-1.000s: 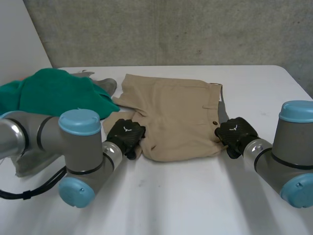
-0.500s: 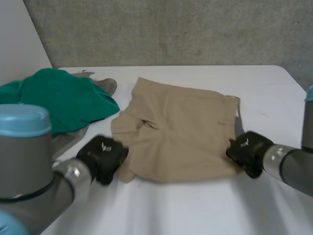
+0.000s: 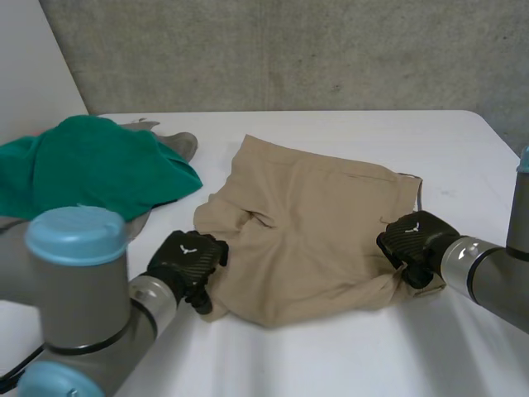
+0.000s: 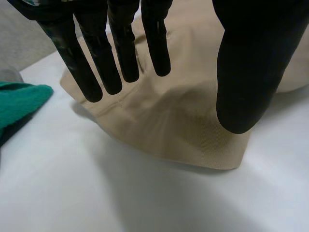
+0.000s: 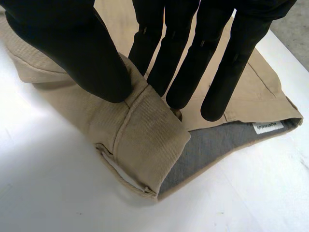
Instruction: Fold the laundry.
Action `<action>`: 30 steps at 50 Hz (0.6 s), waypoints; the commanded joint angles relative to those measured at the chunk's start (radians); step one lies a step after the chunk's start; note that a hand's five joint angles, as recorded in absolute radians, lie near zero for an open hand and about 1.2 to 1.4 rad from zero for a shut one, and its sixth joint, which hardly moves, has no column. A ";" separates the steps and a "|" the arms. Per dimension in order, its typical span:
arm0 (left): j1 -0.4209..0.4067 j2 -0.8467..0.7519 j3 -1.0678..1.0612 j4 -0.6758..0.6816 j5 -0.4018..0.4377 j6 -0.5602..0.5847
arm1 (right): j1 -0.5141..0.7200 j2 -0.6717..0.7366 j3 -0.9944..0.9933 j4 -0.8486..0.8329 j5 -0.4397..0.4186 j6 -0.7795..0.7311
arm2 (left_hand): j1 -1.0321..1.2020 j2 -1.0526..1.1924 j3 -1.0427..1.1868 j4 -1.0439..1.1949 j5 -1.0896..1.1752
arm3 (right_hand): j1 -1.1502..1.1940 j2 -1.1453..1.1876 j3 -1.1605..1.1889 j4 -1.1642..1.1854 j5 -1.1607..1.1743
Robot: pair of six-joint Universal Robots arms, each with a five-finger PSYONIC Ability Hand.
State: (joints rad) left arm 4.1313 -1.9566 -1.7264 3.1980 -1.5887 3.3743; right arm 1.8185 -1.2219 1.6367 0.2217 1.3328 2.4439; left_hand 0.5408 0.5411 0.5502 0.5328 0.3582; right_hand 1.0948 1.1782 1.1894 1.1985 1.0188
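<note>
Near edge of the table (image 3: 347, 356): left hand (image 3: 188, 258) sits at the near-left leg corner of the tan shorts (image 3: 314, 223), fingers straight and spread over the hem, thumb well apart, nothing clamped. The cloth lies flat under it, so it reads as let go. Right hand (image 3: 411, 238) is on the near-right corner. There the waistband corner (image 5: 145, 145) stands up in a roll between thumb and straight fingers, apparently pinched, and the grey lining (image 5: 212, 145) is turned out beside it. Change over the last second: the shorts lie closer to the near edge than they did and have turned, so the far hem now runs at a slant across the table instead of square to it. The near-right corner is bunched where it was flat. The left hand has swung out and come back to its corner. Judgement: this is a drag-and-straighten, not a fold. The garment is laid out mid-table but skewed, with a crease at the crotch, and no fold is made yet. Far left corner: green garment (image 3: 91, 169) heaped over a grey garment (image 3: 178, 145), apart from the shorts, untouched, waiting its turn.
</note>
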 commanded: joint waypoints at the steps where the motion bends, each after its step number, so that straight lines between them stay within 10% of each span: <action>1: -0.025 -0.102 0.090 -0.055 0.004 0.028 | 0.007 0.005 0.029 -0.053 -0.003 0.009 | 0.367 0.367 0.358 0.375 0.375 | 0.301 0.218 0.207 0.198 0.203; 4: -0.025 -0.084 0.096 -0.084 -0.003 0.031 | 0.007 0.005 0.037 -0.050 -0.001 0.007 | 0.854 0.854 0.845 0.862 0.862 | 0.301 0.218 0.207 0.198 0.203; 19: -0.043 0.234 -0.090 -0.552 0.006 0.309 | -0.110 -0.117 0.238 0.374 -0.021 -0.502 | 0.855 0.855 0.846 0.863 0.864 | 0.301 0.218 0.207 0.198 0.203; 30: -0.045 0.058 0.097 -0.256 -0.048 0.339 | -0.056 -0.033 0.065 0.164 -0.067 -0.183 | 0.855 0.855 0.846 0.863 0.864 | 0.301 0.218 0.207 0.198 0.203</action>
State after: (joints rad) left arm 4.0817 -1.7709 -1.7566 2.7549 -1.6130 3.7229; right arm 1.7379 -1.3023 1.8065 0.5016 1.2689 2.0793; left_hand 1.1576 1.1935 1.1901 1.1991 1.0084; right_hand 1.0950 1.1782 1.1894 1.1985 1.0232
